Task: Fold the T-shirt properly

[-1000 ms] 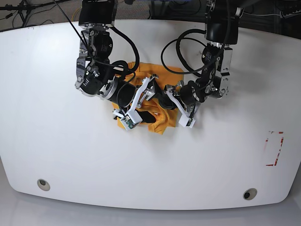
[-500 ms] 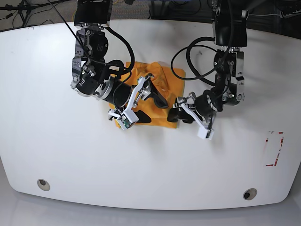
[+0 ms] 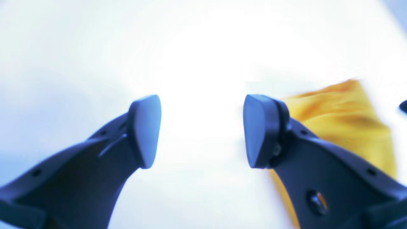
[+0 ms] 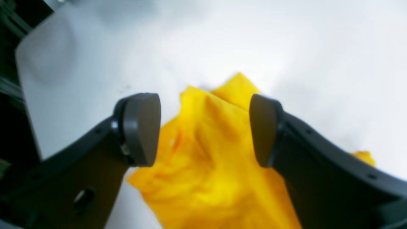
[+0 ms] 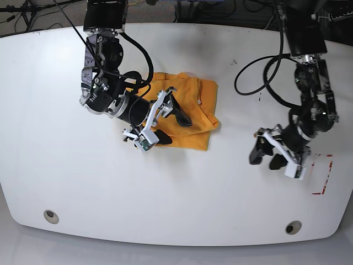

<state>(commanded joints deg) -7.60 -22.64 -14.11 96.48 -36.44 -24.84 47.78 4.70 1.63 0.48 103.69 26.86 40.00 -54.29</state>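
The white bench (image 5: 66,176) filled the base view, its rounded front edge carrying two small round fittings (image 5: 51,216), one toward each front corner. A red-and-white marking (image 5: 322,174) sat near the edge on that view's right.

The T-shirt (image 5: 190,105) lay on the bench a little toward the far side and left of centre in the base view, bunched into a compact, roughly rectangular mustard-yellow heap with creases and an overlapping flap along its right edge (no lettering or label could be made out in any view).

The right arm reached down from the far edge on the base view's left, and its right hand (image 5: 168,118) hovered over the near-left part of the shirt. In the right wrist view that hand (image 4: 203,130) had its two dark fingers (image 4: 141,128) spread apart with nothing between them, the crumpled yellow cloth (image 4: 206,159) showing in the gap below.

The left arm stood well apart from the shirt, on the base view's right, with the left hand (image 5: 270,154) low over bare bench near the red marking. Its fingers (image 3: 144,130) were likewise spread and held nothing in the left wrist view (image 3: 202,130); behind the right-side finger there, a corner of the yellow shirt (image 3: 343,111) lay blurred on the overexposed white surface.
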